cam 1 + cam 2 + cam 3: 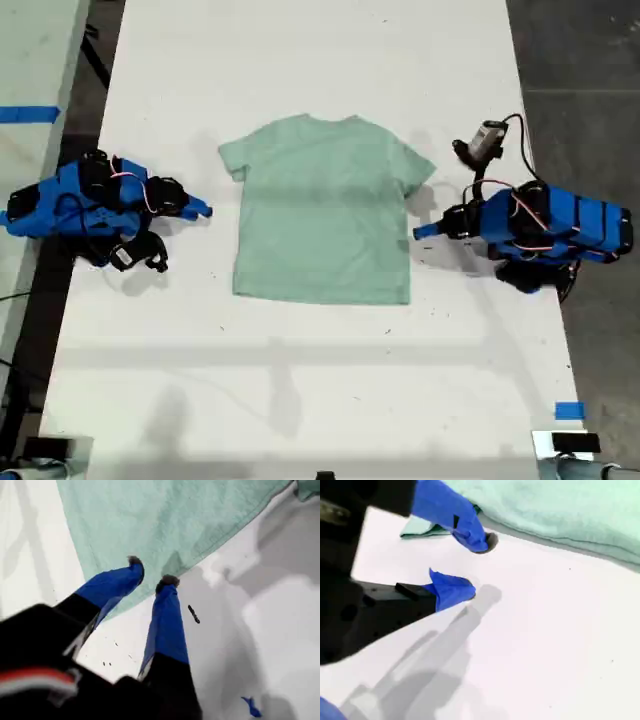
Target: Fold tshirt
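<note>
The pale mint-green tshirt [325, 210] lies flat and spread out on the white table [300, 400], collar toward the far edge. At the exterior view's right, my first gripper [425, 230] points at the shirt's side hem just below the sleeve. In the first wrist view its blue fingers stand slightly apart, so this gripper [150, 572] is open over the edge of the tshirt [165, 515] and holds nothing. My second gripper [200, 210] sits at the exterior view's left, a short gap from the shirt. It is open [477, 566] and empty, with the tshirt [560, 510] beyond it.
A small black device with a cable [487, 140] stands behind the first arm. Blue tape [568, 410] marks the table near the exterior view's lower right corner. Dark floor [590, 60] lies past the table's edge on that side.
</note>
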